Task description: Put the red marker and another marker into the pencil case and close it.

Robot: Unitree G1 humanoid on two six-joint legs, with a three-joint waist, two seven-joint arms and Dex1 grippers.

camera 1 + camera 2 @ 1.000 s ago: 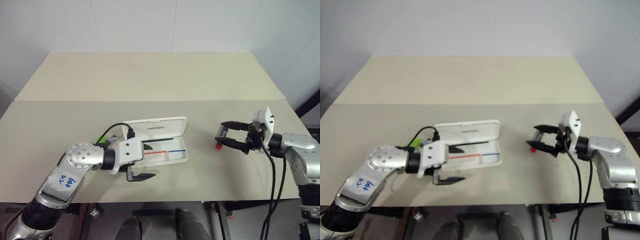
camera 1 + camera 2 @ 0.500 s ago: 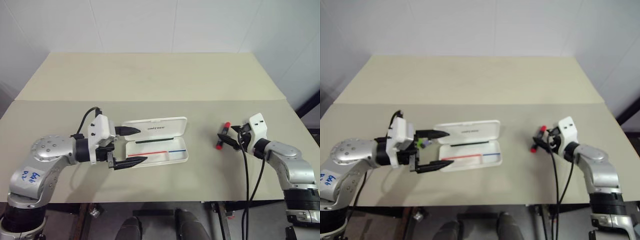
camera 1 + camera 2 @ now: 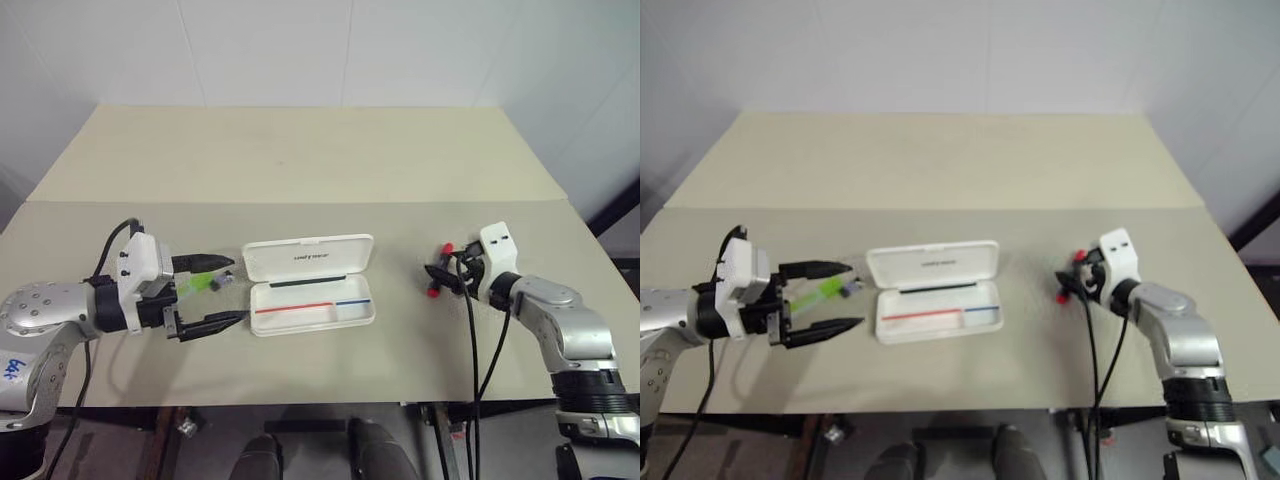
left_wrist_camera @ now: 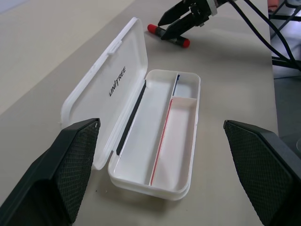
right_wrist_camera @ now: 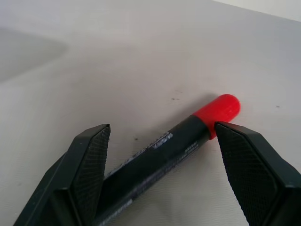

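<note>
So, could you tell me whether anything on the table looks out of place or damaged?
Nothing stands out: the white hinged plastic pencil case lies open and intact, the red-capped black marker and lime-green highlighter lie flat on the table.

White pencil case [image 3: 310, 258], red-blue stripe inside; black-red marker [image 5: 164, 141]; lime-green marker [image 3: 199, 284].

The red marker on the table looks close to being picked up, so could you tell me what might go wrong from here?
The red marker lies flat between the open right gripper, near one finger; closing could nudge or roll it away. The pencil case is open, its lid resting back, and a careless drop might miss the tray. The green marker sits between the open fingers of the left gripper and could get knocked.
</note>
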